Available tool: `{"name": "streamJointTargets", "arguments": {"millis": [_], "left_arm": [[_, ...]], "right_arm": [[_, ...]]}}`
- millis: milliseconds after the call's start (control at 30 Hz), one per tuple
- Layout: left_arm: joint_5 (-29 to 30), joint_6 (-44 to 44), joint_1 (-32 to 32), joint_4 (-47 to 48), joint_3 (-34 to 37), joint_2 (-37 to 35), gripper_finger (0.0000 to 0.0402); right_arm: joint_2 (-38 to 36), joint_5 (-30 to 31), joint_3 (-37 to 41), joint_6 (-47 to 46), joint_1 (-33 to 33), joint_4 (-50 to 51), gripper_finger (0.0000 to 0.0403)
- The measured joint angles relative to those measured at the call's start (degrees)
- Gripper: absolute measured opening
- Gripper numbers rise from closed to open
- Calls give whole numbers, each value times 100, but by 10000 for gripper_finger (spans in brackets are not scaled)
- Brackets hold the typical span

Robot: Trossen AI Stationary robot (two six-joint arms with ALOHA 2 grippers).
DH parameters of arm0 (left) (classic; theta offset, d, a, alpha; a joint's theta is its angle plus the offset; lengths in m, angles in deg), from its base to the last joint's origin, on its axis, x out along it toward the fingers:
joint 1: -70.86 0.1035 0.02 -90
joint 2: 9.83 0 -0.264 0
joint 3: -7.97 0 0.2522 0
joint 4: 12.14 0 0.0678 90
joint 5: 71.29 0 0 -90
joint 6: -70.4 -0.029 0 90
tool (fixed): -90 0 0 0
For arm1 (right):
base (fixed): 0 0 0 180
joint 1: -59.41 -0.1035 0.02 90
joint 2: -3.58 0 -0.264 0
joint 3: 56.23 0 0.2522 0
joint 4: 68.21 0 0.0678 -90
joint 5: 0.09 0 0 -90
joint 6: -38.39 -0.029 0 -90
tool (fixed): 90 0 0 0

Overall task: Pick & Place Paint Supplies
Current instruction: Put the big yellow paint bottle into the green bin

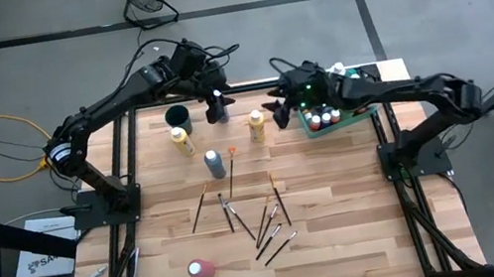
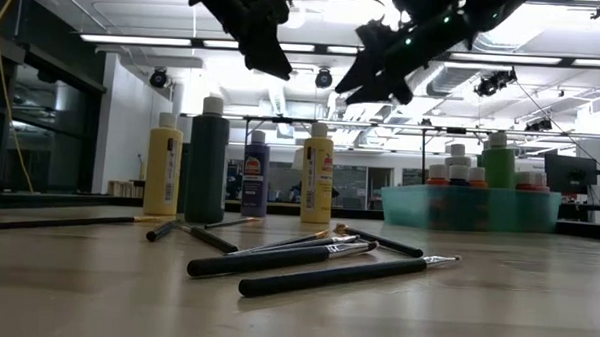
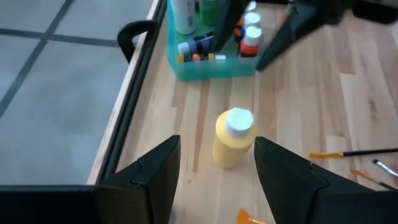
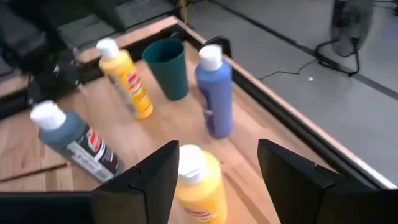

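Along the near edge of the counter (image 1: 345,243), a pink bottle (image 1: 200,268) is standing upright. Just beyond it, the thin paintbrushes (image 1: 263,222) are lying scattered, well clear of both arms.

Past the brushes, the yellow paint bottle (image 1: 256,127) is standing upright with its long axis vertical and its white cap pointing up. The next move is turning on this bottle, since it is sitting between the two arms.

The right jaws are hovering above the counter just on the tray side of it, spread wide and gripping nothing. In the right wrist view the bottle's cap (image 4: 191,159) is showing low and close in the gap between the two fingers. The right arm is therefore looking like the nearer one, already lined up to drop over the cap.

The left jaws are hanging on the bottle's other side, near the far edge. They too are parted and empty. In the left wrist view the same bottle (image 3: 233,138) is showing centred beyond the fingers, but a little farther off.

Farther back, a second yellow bottle (image 1: 182,141) and a blue bottle (image 1: 214,164) are standing apart from it. At the far edge, the dark cup (image 1: 177,117) and the green tray (image 1: 364,117) are waiting, the tray already holding several bottles.
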Motion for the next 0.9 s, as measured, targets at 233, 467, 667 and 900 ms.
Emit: {"name": "streamJointTargets", "arguments": {"millis": [233,467,667,900], "left_arm": [[28,67,-2,268,0,0,197],[29,153,-2,380,0,0,197],[29,151,-2,445,0,0,197],[29,153,-2,459,0,0,197]], "right_arm": [[547,-436,0,179,-12,-522,255],[1051,-544,0,271,-166,-731,273],[1302,-476,4,302,-204,-973,249],[1287,-101,4,291,-229,-1012,197]]}}
